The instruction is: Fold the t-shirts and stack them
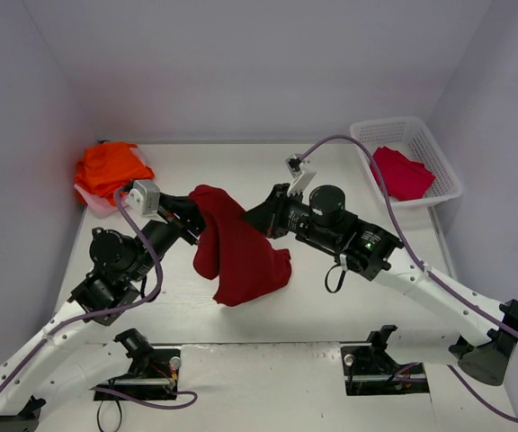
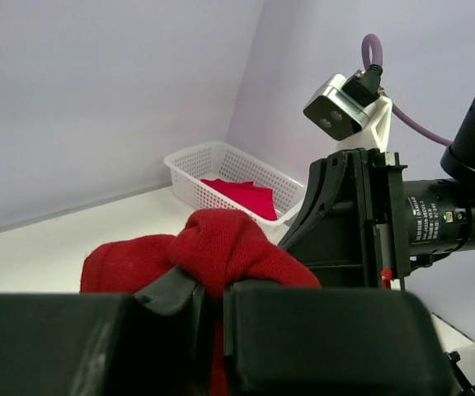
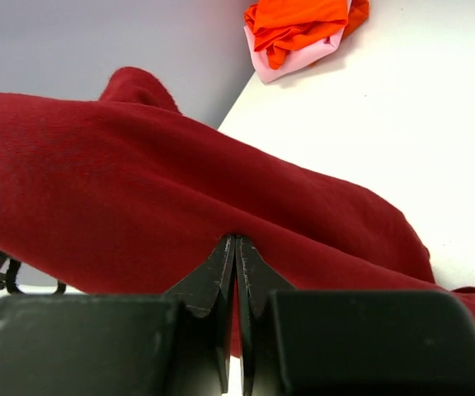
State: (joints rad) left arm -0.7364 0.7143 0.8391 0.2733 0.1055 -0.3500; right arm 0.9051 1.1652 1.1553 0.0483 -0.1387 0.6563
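A large dark red t-shirt hangs bunched between my two grippers above the table's middle, its lower part draping onto the table. My left gripper is shut on a fold of it. My right gripper is shut but empty, its fingertips against the shirt. Bright orange shirts lie heaped on a pale pink one at the back left; they also show in the right wrist view. A crimson shirt lies in the white lattice basket.
The white basket stands at the back right against the wall and shows in the left wrist view. Pale walls close the table at the back and both sides. The right arm's wrist camera sits close in front of my left gripper.
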